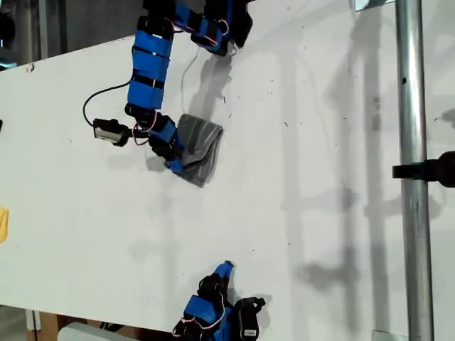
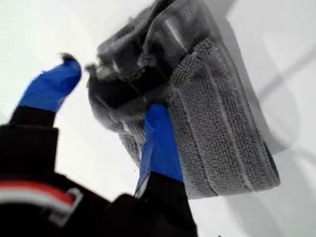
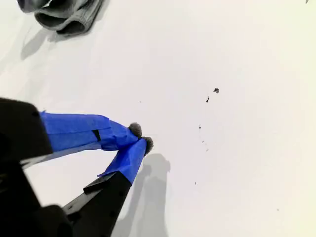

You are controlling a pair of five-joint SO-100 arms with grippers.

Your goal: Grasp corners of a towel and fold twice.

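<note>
My first gripper point(image 2: 106, 101) is the end effector at the towel point(image 2: 217, 123). Its blue fingers stand apart: one lies on the folded cloth's edge, the other is clear of it over bare tabletop point(image 2: 44, 29), and nothing is clamped between them. The towel lies just ahead of these fingers, a compact folded bundle with a loose, bunched flap at the far end. In the exterior view the bundle point(image 1: 199, 149) sits on the tabletop point(image 1: 320, 177) toward that view's upper left, its long axis slanting down toward that view's right, and my first arm reaches down to it from the top edge.

My second gripper point(image 3: 140, 138) has its fingertips pressed together on nothing. It is parked at the exterior view's bottom edge point(image 1: 225, 268), well apart from the towel point(image 3: 64, 15).

I judge my first gripper far nearer for the coming move.
</note>
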